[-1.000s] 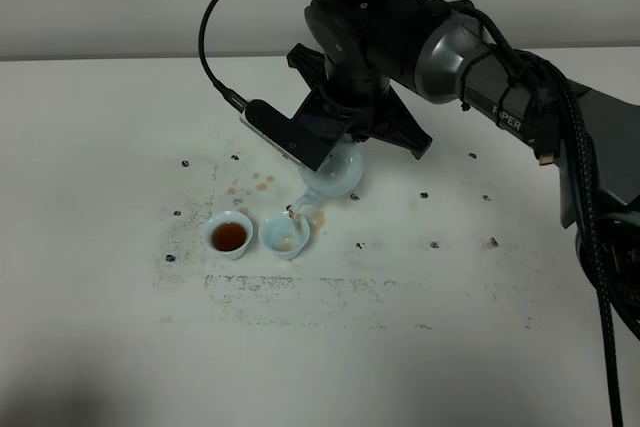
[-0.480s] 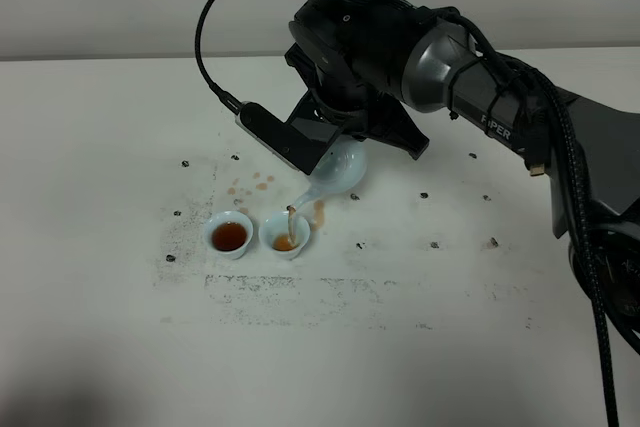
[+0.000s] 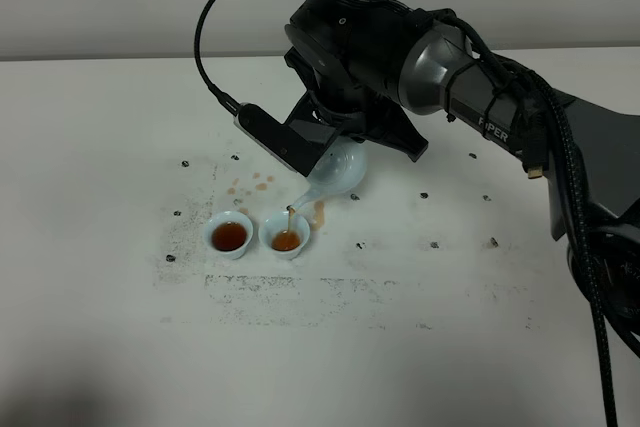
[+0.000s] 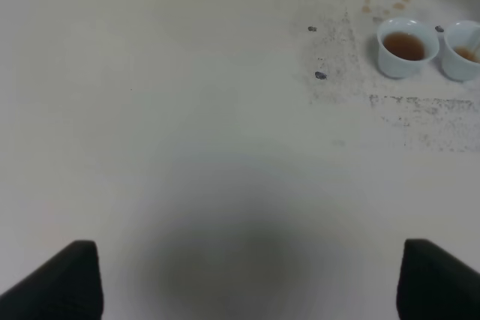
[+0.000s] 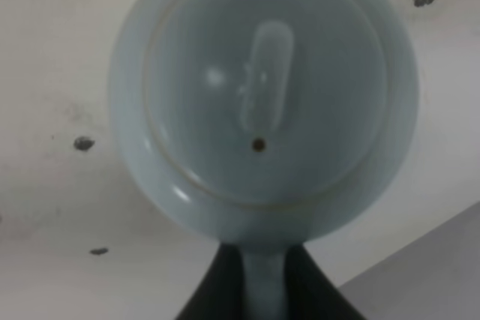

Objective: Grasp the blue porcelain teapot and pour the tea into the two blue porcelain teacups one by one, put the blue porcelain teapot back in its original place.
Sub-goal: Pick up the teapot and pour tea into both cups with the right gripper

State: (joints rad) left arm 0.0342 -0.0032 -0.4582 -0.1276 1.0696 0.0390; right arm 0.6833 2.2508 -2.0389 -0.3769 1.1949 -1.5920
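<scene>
A: Where is the teapot (image 3: 338,172) held, and how is it pointed?
B: Above the worktop (image 3: 100,147), tipped: its handle-to-spout line is slanted down toward the nearer cup (image 3: 286,237), into which tea (image 3: 287,241) is streamed. The handle (image 5: 262,294) is clamped by the right jaws; the left jaws are spread apart, empty.

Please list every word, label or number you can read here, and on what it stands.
"PIPER": white letters on the right arm, small, only just legible.
No other text shows on the blue porcelain teapot, the two teacups or the table.
</scene>
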